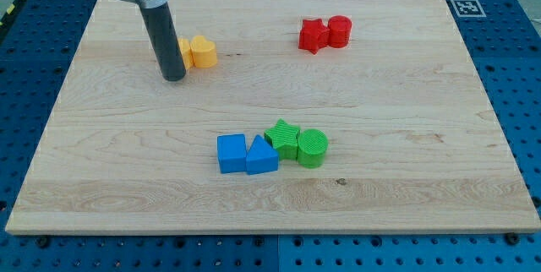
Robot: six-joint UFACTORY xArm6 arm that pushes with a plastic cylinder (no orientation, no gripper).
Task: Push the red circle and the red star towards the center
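Note:
The red star [313, 36] and the red circle [339, 31] sit touching each other near the view's top, right of the middle, the star on the left. My tip [173, 77] rests on the board at the view's upper left, far to the left of both red blocks. It stands just left of and below a yellow heart [203, 52], with an orange block [184, 51] partly hidden behind the rod.
A blue cube [231, 154], a blue triangle [260, 156], a green star [283, 138] and a green circle [312, 147] form a row below the middle of the wooden board [406, 137]. A marker tag [464, 7] sits at the board's top right corner.

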